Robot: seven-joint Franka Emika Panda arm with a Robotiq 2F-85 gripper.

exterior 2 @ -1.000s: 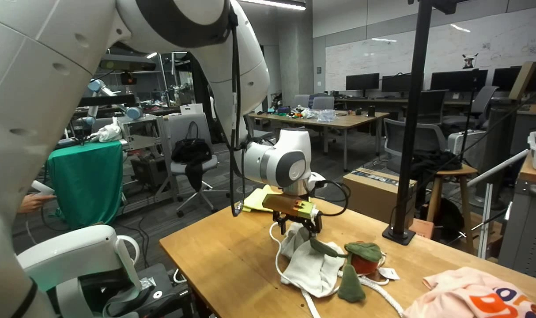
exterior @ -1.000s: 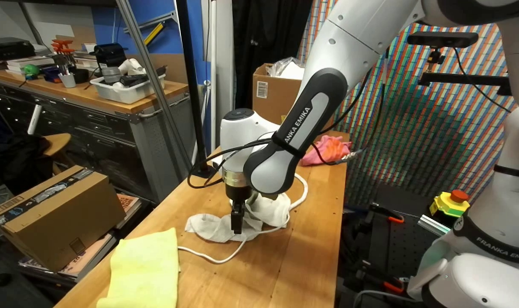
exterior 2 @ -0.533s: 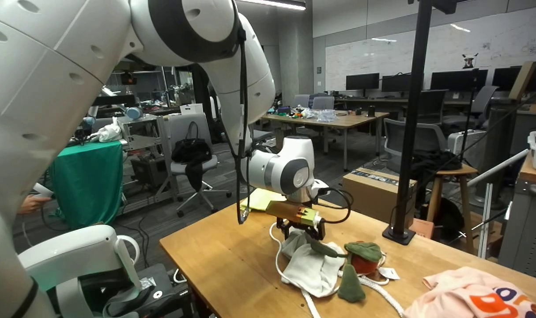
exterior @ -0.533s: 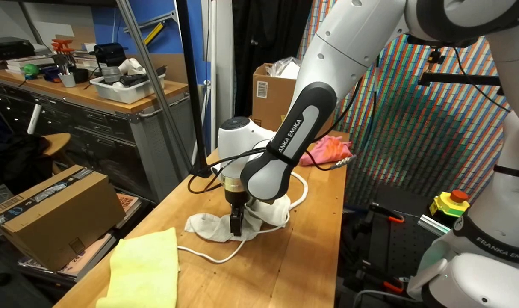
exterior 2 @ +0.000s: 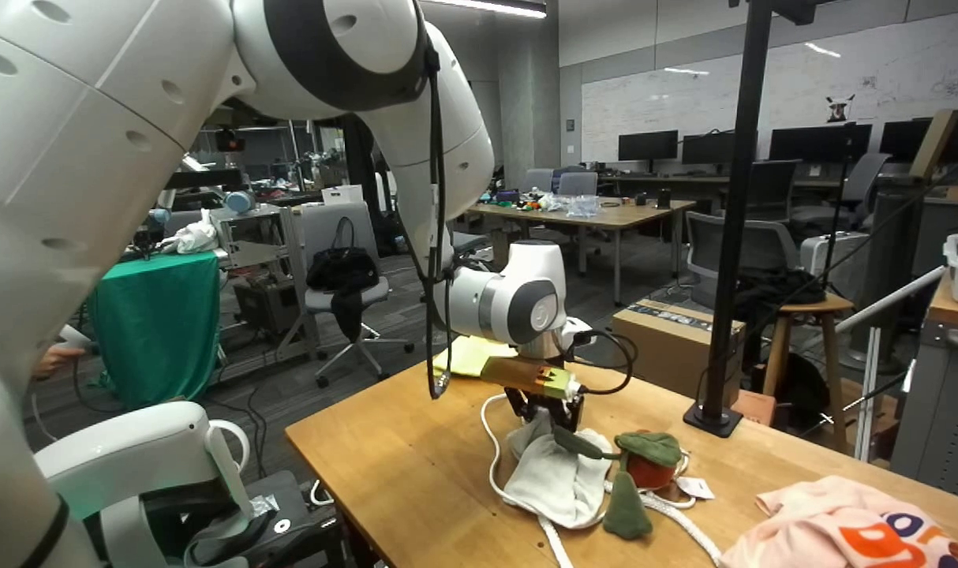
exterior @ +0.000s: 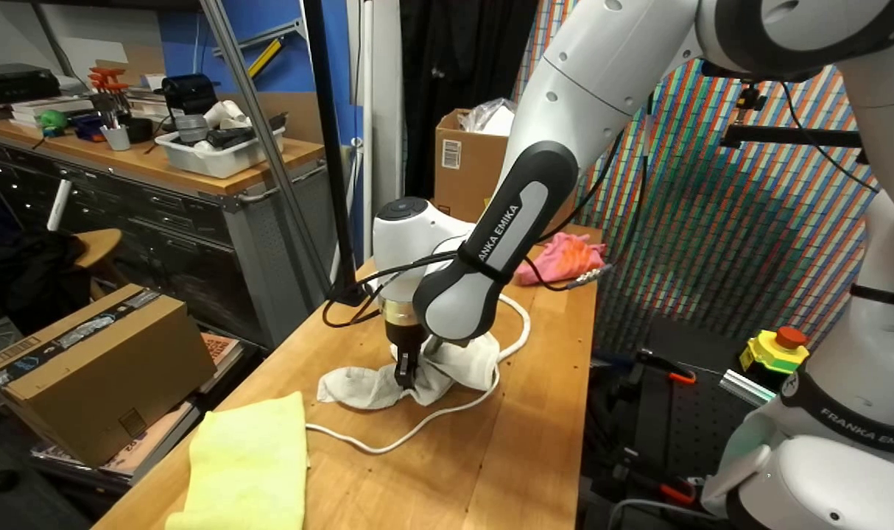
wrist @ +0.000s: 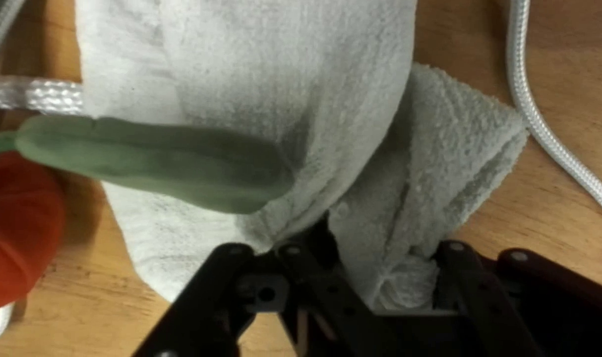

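Pincer (wrist: 381, 258): pointing down, jaws closing on a bunched fold of off-white cloth (exterior 2: 558, 485); in the wrist view the pleats fill the space between them.

Tabletop (exterior 2: 392, 442), left to right, in an exterior view:
- Yellow cloth (exterior 2: 471, 356): lying flat, behind the pincer.
- White cord (exterior 2: 493, 457): curving along the left side of the off-white cloth.
- Off-white cloth: crumpled on the tabletop under the pincer; one piece or two, cannot tell.
- Green plush leaf (exterior 2: 581, 445): laid across the off-white cloth, tip near the pincer, stem reaching to the red plush (exterior 2: 651, 476).
- Second green plush piece (exterior 2: 627, 509): just beside the off-white cloth, toward the camera.
- Red plush: right of the leaf, under a green top (exterior 2: 649, 448).
- White tag (exterior 2: 696, 489): just beside the red plush.
- Braided rope (exterior 2: 679, 521): white, running as far as the pink cloth (exterior 2: 850, 521).
- Pink cloth: printed orange and blue, well apart from the pincer.
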